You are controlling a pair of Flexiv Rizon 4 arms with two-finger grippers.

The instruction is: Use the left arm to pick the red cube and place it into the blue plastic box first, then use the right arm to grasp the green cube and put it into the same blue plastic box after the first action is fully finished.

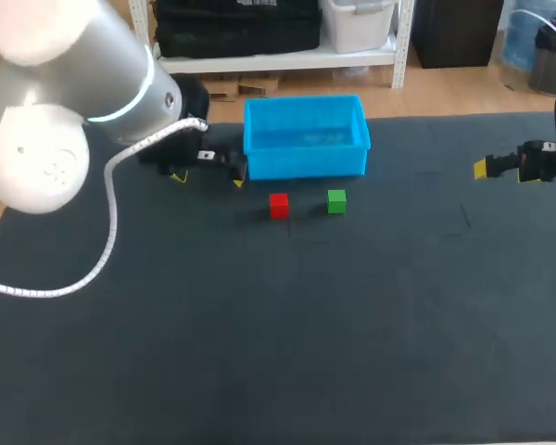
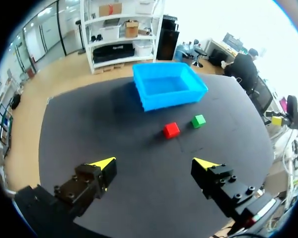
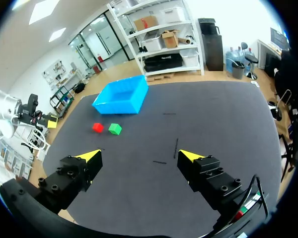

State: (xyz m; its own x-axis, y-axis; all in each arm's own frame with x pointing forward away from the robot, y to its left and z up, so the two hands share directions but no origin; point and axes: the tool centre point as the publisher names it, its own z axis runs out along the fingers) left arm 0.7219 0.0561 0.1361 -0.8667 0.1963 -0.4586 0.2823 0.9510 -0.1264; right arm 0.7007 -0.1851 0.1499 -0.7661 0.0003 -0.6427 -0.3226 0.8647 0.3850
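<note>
At the left of the head view, the silver left arm point(image 1: 65, 102) comes in over the dark cloth-covered table point(image 1: 352, 334), with a white coiled cable point(image 1: 110, 218) looping down from it onto the cloth. The left gripper point(image 1: 208, 178) hangs well above the table just beside the left end of the blue plastic box. In its wrist view its yellow-tipped fingers point(image 2: 103, 164) stand wide apart with only bare cloth between them, holding nothing.

The rectangular blue plastic box point(image 1: 306, 153) stands toward the far middle of the table, with its open top up; nothing shows inside it. Just in front of its near wall, apart from it, the small red cube point(image 1: 278, 205) rests on the cloth. The small green cube point(image 1: 336, 201) lies near it on the right, with a gap between them. In the left wrist view both cubes lie well ahead of the open fingers, with the box behind them.

At the far right, the right gripper point(image 3: 139, 155) hangs over the table's right part, well apart from the cubes and the box. Its jaws are spread wide and empty.
</note>
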